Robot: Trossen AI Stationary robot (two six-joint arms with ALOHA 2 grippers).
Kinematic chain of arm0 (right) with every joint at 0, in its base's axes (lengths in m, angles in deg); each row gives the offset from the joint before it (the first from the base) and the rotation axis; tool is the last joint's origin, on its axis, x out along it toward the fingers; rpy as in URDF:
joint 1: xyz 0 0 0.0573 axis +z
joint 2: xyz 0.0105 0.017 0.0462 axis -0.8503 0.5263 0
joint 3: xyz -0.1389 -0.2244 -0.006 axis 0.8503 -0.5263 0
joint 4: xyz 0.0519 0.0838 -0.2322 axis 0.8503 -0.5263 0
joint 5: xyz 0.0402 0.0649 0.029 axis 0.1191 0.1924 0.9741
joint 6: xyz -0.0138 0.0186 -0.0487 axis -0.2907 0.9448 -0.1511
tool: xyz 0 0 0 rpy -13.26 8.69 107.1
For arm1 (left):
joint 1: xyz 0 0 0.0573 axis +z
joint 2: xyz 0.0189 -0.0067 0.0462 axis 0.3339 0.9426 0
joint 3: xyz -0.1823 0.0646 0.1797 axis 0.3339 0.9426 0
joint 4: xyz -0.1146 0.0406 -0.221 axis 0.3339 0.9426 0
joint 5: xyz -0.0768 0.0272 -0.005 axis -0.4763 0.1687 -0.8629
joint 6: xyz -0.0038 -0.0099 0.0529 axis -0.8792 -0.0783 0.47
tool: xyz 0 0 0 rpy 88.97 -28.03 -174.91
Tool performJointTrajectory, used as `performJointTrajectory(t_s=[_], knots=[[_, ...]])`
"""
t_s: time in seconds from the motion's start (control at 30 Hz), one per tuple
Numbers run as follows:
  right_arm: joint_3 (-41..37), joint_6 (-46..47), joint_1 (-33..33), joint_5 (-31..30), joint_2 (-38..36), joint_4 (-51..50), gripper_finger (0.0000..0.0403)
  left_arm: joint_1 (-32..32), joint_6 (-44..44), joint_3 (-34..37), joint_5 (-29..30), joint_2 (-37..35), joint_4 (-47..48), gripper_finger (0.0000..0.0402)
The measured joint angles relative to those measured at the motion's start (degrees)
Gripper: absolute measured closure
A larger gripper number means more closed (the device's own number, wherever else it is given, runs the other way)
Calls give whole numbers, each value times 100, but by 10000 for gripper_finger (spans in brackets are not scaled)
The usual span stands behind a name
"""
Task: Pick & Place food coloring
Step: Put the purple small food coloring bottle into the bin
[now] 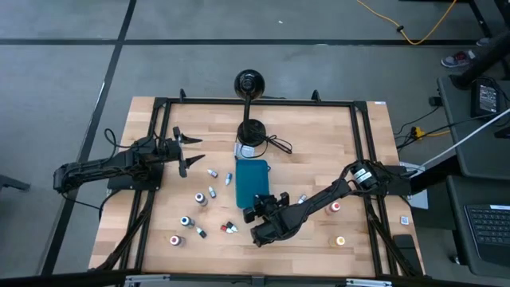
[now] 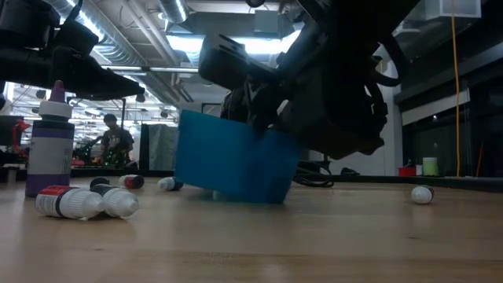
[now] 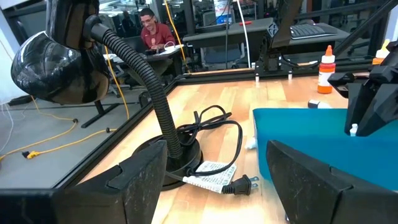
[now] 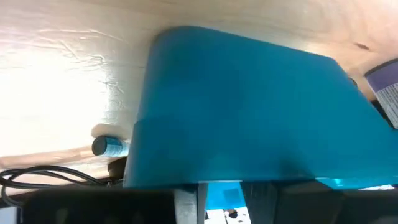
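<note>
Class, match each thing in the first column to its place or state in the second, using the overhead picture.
Column one:
1 left tool
2 right tool
3 teal tray
4 black lamp

Column two:
a lying between lamp and right tool
b standing on the far side, behind the tray
c at the tray's end away from the lamp
d open, over the left side

Pairs: 1-d; 2-c; 3-a; 4-b

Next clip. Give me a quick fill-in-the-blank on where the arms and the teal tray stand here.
1. The left gripper is ___, holding nothing.
2. The right gripper is at the teal tray, which in the low view sits ___, not flat.
3. Beyond the tray stands a black desk ___.
Missing words: open; tilted; lamp.
</note>
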State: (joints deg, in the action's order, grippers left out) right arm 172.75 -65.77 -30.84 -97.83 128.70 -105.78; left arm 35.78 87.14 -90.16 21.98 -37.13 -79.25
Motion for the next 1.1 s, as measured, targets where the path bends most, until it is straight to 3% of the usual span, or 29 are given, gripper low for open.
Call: performJointTrajectory(t_s=[1.1], knots=[[234, 315, 0, 223, 11, -363, 322, 0, 0, 0, 2, 1, 0, 132]])
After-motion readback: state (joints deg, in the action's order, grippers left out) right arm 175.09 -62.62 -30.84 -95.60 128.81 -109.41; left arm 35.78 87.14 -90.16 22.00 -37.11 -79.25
